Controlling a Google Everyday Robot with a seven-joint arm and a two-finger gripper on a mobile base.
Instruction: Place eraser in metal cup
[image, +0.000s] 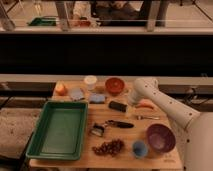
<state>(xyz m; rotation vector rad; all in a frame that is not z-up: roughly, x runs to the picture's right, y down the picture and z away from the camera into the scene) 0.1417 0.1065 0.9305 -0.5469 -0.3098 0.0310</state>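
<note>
The eraser (118, 106) is a small black block lying flat on the wooden table, just below the red bowl (114, 85). A small grey metallic object that looks like the metal cup (76, 93) stands at the back left, between an orange fruit (60, 89) and the pale blue pad (97, 98). My white arm reaches in from the right, and its end bends down just right of the eraser. The gripper (129, 102) hangs there, close beside the eraser's right end. It is mostly hidden by the arm.
A green tray (36, 142) fills the left side. A white cup (90, 81) stands at the back. A black-handled tool (119, 123), grapes (109, 147), a small blue cup (140, 148) and a purple bowl (161, 137) lie in front. An orange item (146, 105) and a fork (146, 117) lie right of the eraser.
</note>
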